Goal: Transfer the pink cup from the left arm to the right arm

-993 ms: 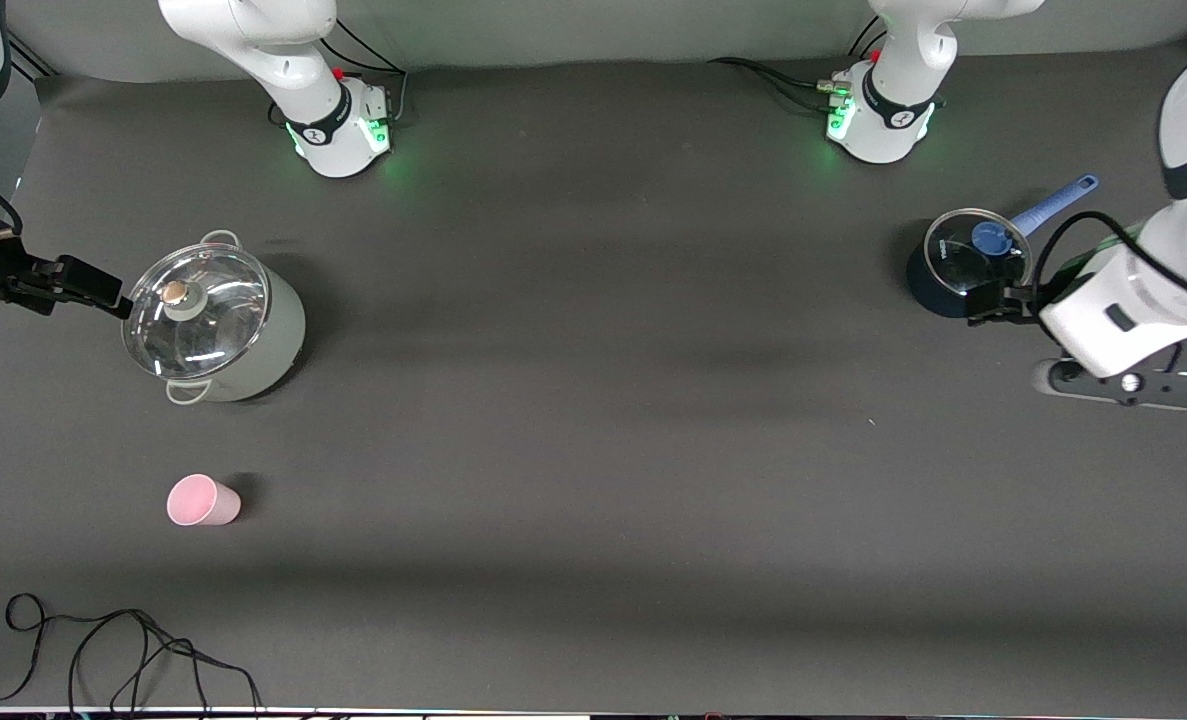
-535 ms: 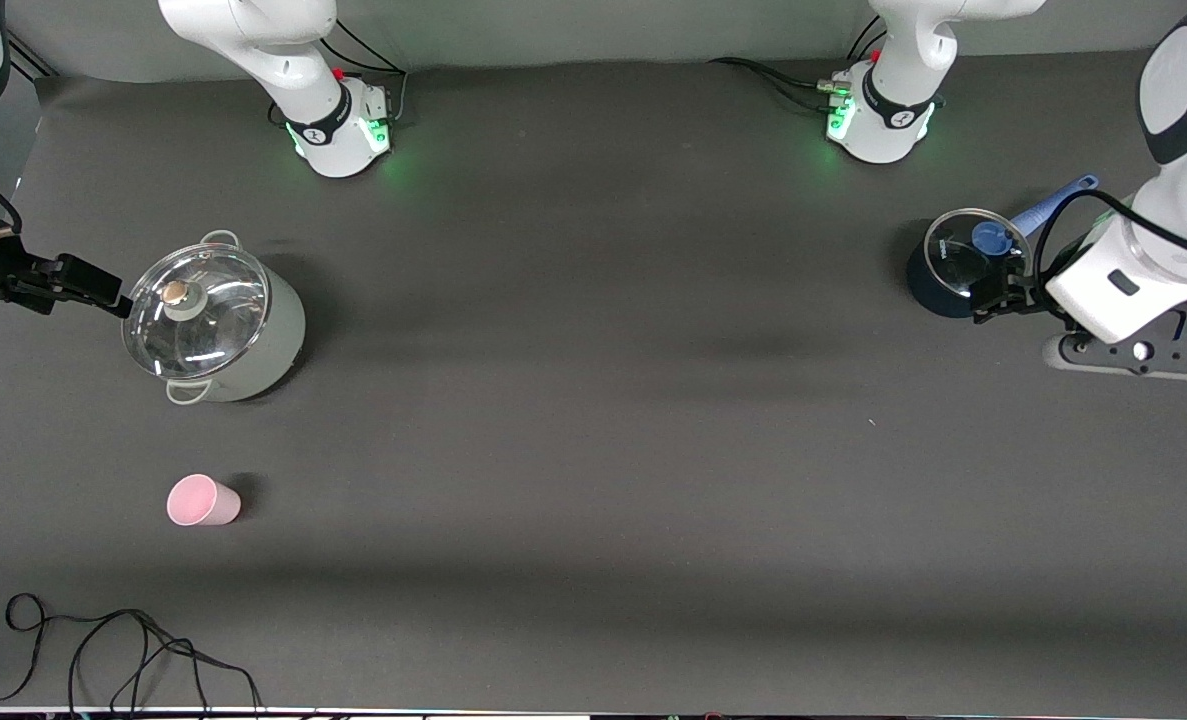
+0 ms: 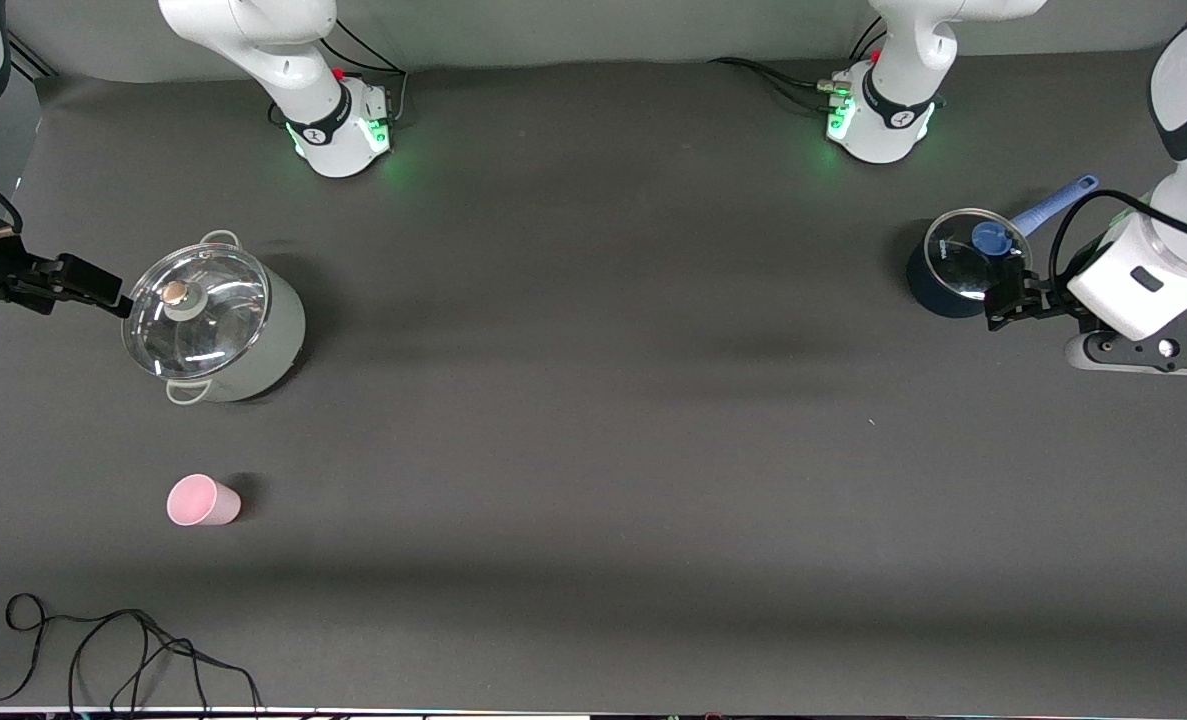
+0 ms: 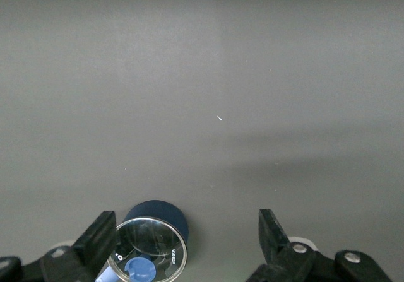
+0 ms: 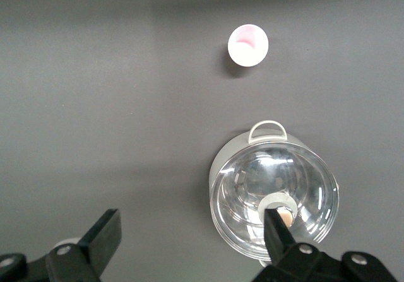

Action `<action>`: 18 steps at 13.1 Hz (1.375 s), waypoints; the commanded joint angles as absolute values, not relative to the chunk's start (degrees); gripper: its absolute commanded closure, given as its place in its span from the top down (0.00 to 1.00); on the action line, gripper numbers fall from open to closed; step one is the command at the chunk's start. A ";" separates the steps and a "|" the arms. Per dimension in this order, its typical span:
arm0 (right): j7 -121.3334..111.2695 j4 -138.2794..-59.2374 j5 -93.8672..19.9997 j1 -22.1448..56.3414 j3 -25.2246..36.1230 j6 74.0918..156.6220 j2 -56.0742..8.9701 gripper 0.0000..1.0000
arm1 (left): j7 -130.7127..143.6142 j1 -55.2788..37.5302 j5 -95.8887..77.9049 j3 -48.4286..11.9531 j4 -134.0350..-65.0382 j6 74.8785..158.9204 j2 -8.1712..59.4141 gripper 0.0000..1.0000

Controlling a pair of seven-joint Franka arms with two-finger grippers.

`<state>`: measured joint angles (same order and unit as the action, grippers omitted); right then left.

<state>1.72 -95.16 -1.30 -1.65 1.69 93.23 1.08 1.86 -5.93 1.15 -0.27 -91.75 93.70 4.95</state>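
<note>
The pink cup (image 3: 203, 500) stood on the table (image 3: 593, 450) near the corner at the right arm's end and the front camera's edge, nearer that camera than the lidded steel pot (image 3: 213, 325), and apart from it. In the right wrist view the cup (image 5: 247, 45) looked upright, its mouth up. It was probably very light, stiff and thin-walled plastic, smooth and tapered, so likely to slip or tip under a loose pinch; a grasp across the wall just below the rim, leaving the lower body free for the receiving hand, seemed best.

The left hand (image 3: 1003, 300) hung released beside the dark lidded saucepan (image 3: 958, 262) near the left arm's end, well apart from the cup. The right hand (image 3: 103, 292), also released and empty, waited well above the steel pot
</note>
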 commanded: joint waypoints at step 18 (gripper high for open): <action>-3.96 -94.22 -0.44 -1.32 1.41 92.02 1.49 1.00 | 1.93 -5.54 -1.05 0.44 -92.72 92.81 4.57 1.00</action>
